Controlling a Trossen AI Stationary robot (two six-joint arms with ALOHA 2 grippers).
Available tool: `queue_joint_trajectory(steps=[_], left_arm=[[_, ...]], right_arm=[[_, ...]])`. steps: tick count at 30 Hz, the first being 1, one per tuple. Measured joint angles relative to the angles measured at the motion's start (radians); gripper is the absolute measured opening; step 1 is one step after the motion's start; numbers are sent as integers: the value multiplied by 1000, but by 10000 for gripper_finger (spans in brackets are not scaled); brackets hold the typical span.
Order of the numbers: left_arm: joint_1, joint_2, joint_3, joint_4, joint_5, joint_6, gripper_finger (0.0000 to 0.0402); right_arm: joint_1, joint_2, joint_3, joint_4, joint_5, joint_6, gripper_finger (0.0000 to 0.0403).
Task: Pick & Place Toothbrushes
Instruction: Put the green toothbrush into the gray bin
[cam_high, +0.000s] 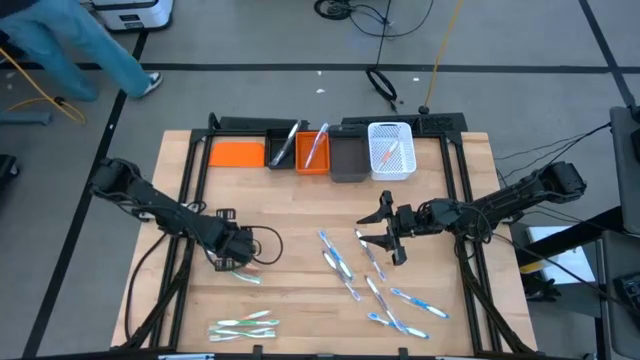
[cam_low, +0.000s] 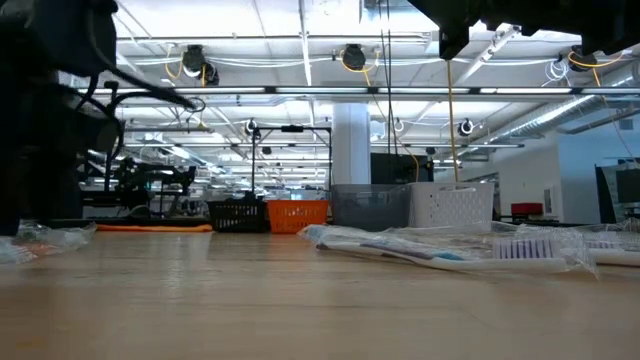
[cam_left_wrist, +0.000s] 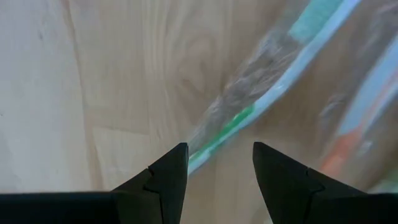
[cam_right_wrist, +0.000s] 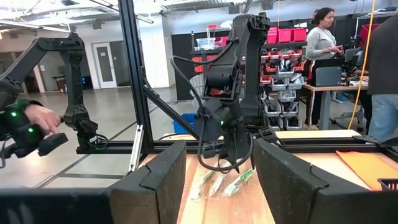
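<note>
Hovering low over the wooden table, the left gripper has its two fingers apart, with nothing held. A wrapped toothbrush with green on it lies right under them, running between the fingertips, so this looks like the next one to pick up. Whether the fingers touch it yet is hard to tell.

The right gripper is up off the table near the middle, pointing sideways toward the other arm. Its fingers are apart too, and empty.

Some of the job looks done. The black bin, the orange bin and the white basket at the far edge each have toothbrushes in them. The gray bin looks empty.

A lot is left. A bunch of blue toothbrushes is scattered below the right gripper, and a few green ones lie at the near edge.
</note>
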Motion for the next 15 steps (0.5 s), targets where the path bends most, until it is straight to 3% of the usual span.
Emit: queue_joint_trajectory(steps=[11, 15], left_arm=[[2, -3, -78, 125, -21, 20, 183], [2, -2, -79, 128, -18, 15, 151]], right_arm=[[0, 0, 0, 0, 0, 0, 180], [0, 0, 0, 0, 0, 0, 180]])
